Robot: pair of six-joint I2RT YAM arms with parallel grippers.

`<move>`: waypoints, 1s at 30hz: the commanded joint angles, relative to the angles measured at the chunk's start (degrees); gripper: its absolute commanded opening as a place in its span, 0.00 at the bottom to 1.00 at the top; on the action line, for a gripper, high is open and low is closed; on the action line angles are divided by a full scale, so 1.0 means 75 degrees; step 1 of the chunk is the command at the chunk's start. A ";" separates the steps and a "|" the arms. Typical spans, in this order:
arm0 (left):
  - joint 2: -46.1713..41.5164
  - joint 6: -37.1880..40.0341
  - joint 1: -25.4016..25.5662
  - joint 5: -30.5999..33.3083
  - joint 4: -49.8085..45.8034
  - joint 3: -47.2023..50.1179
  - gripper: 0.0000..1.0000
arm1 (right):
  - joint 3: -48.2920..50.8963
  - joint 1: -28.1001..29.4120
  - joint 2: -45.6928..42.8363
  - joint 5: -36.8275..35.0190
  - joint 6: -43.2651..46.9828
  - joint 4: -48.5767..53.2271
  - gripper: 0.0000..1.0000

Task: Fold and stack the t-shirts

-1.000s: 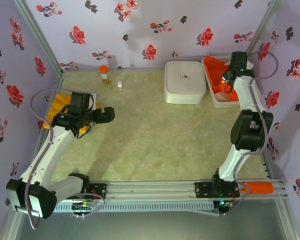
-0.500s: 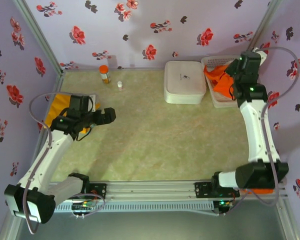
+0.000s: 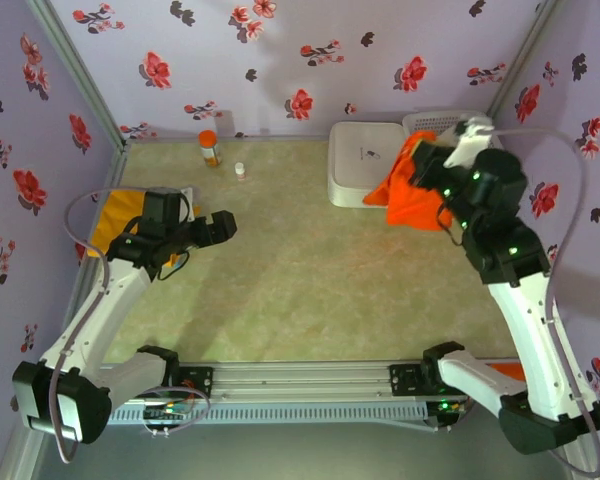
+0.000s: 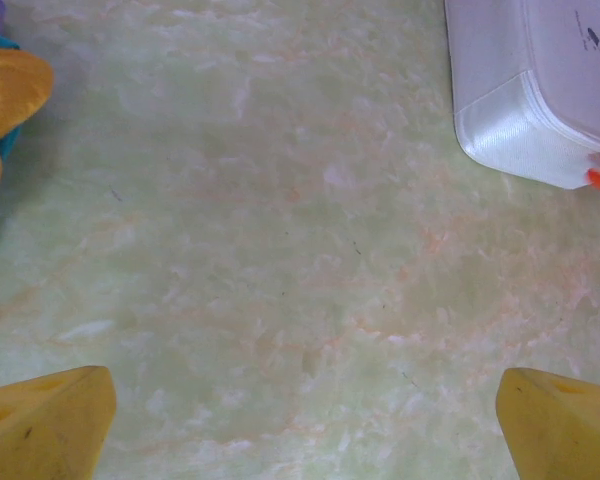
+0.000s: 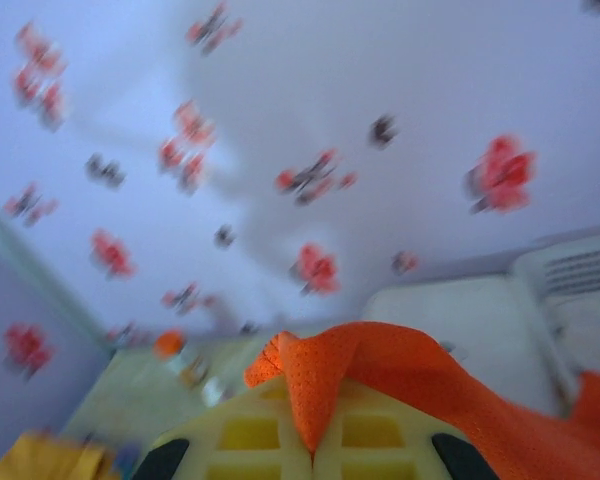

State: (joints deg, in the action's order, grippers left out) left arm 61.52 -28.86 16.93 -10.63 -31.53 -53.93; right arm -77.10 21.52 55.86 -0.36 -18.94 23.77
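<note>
The orange-red t-shirt [image 3: 410, 192] hangs bunched in the air beside the white box, and my right gripper [image 3: 430, 175] is shut on it. In the right wrist view a fold of its mesh fabric [image 5: 380, 375] is pinched between the closed yellow fingers of that gripper [image 5: 315, 445]. The mustard t-shirt [image 3: 113, 215] lies crumpled at the table's left edge, and its edge shows in the left wrist view [image 4: 5, 95]. My left gripper [image 3: 220, 228] stands open just right of it, well above bare table. Nothing sits between its wide-apart fingertips [image 4: 300, 420].
A white lidded box [image 3: 365, 160] stands at the back, its corner seen from the left wrist [image 4: 540, 90]. A white basket [image 3: 450, 122] sits behind the right arm. An orange-capped bottle [image 3: 210, 148] and a small white bottle [image 3: 240, 171] stand at the back left.
The right arm has risen and swung left, drawing the orange-red t-shirt up out of the basket. The left arm has barely shifted.
</note>
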 commanded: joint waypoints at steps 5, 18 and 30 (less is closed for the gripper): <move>0.0317 -0.0206 0.0052 -0.0147 0.0067 0.0292 0.97 | 0.1859 0.2943 0.0120 -0.0807 0.0118 -0.1092 0.00; 0.0241 -0.0102 0.0052 0.0073 -0.0241 0.0479 0.97 | 0.0953 0.6264 0.3689 -0.1633 -0.0133 -0.2279 0.05; 0.0679 -0.0061 0.0069 0.0303 -0.0310 0.0802 0.95 | 0.1192 0.6356 0.3386 -0.2401 0.0320 -0.2020 0.83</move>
State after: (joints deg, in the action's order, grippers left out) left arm 64.86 -29.67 16.99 -9.37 -32.62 -49.19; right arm -68.53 69.06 84.47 -12.69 -17.96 7.51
